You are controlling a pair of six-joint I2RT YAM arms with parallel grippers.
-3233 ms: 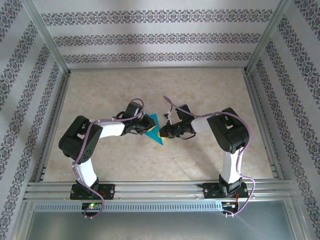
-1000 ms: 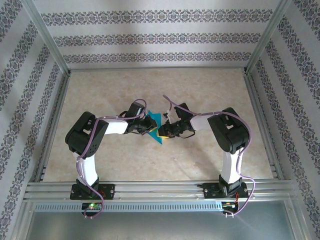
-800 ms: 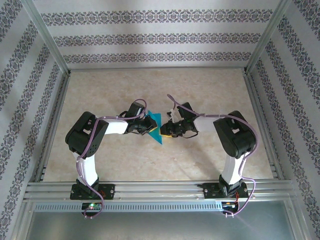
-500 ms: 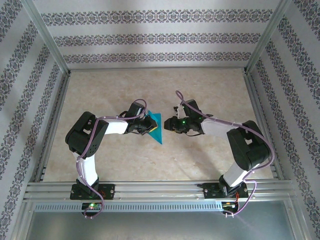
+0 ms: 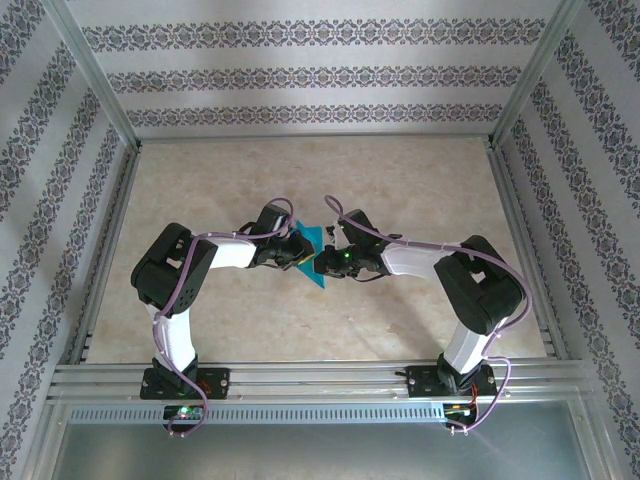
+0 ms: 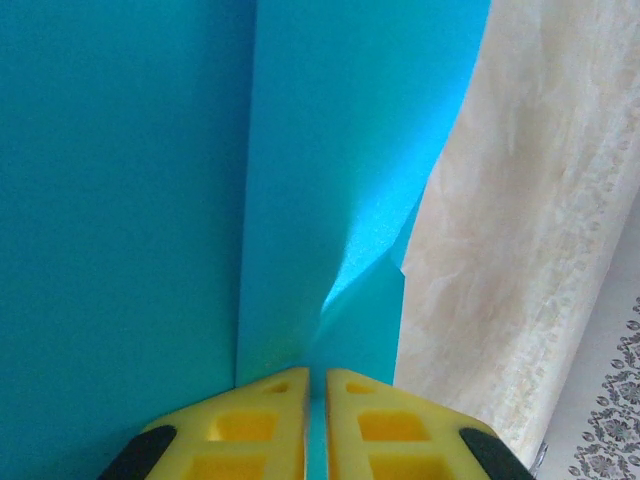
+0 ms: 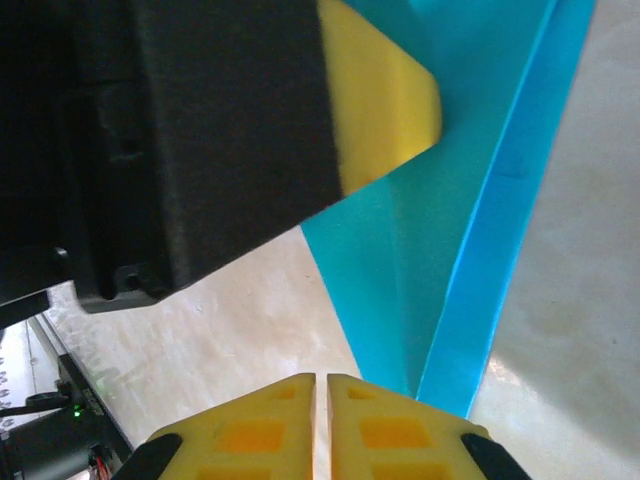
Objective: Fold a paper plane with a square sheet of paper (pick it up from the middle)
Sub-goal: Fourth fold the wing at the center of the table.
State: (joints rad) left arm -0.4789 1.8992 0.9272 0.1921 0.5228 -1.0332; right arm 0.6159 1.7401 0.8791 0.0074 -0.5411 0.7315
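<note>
Top external view: the sheet of paper (image 5: pixel 313 240), partly folded, lies on the middle of the table (image 5: pixel 400 180). Left gripper (image 6: pixel 316 375) is clamped on its creased edge. Right gripper (image 7: pixel 321 380) has jaws together beside the lower tip; a grip there cannot be confirmed. Step judged: forming a fold. Next: seat the tip between the right jaws. No legible writing

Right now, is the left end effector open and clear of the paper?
No, the left end effector has its yellow fingers pinched together on the teal paper.
</note>
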